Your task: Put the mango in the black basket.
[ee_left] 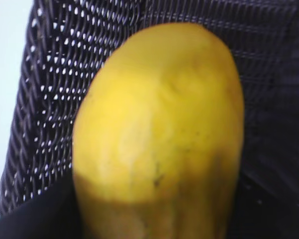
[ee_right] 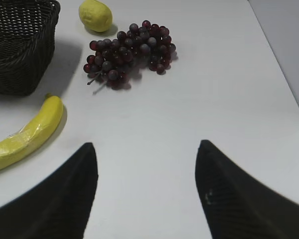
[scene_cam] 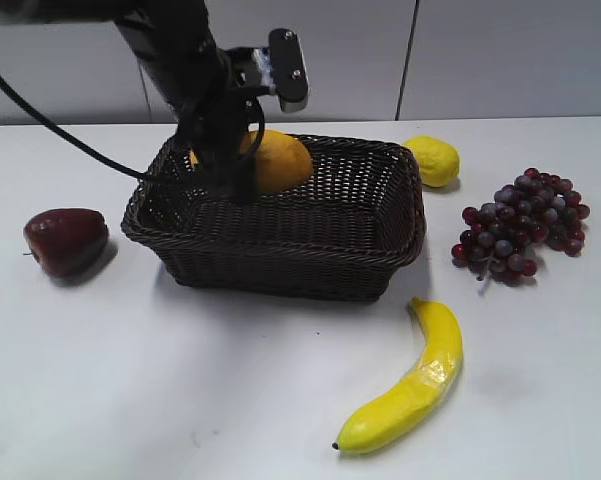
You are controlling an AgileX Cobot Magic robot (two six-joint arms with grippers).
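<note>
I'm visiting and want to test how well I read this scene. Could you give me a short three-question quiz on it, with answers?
1. True or false: the mango is over the black basket.
2. Which fruit lies nearest the front edge of the table? A) lemon B) banana C) grapes
3. Fill in: the right gripper is ____ and holds nothing.

Key
1. True; the left gripper holds it over the basket.
2. B
3. open; its fingers stand apart above bare table.
</note>
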